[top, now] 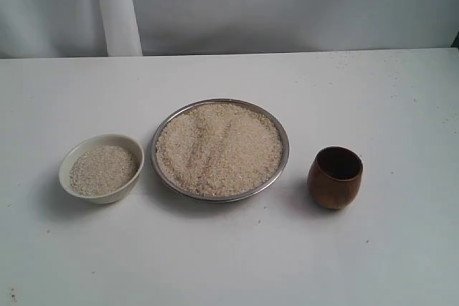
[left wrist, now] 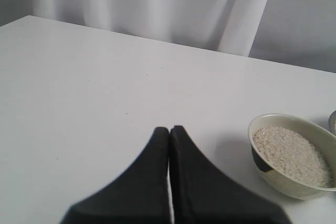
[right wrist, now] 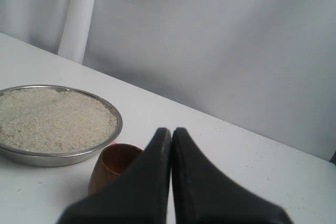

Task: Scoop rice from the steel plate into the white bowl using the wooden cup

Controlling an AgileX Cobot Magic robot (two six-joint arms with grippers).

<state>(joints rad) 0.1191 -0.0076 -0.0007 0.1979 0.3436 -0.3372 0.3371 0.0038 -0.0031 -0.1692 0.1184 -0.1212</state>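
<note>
Nearest, left gripper (left wrist: 169,128) and right gripper (right wrist: 171,129) are each pinched together, gripping and touching nothing.

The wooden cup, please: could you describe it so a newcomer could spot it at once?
On the white table, three vessels stand in a row. The wooden cup is the rightmost in the exterior view, beside the steel plate. It alone is reddish-brown wood.
</note>
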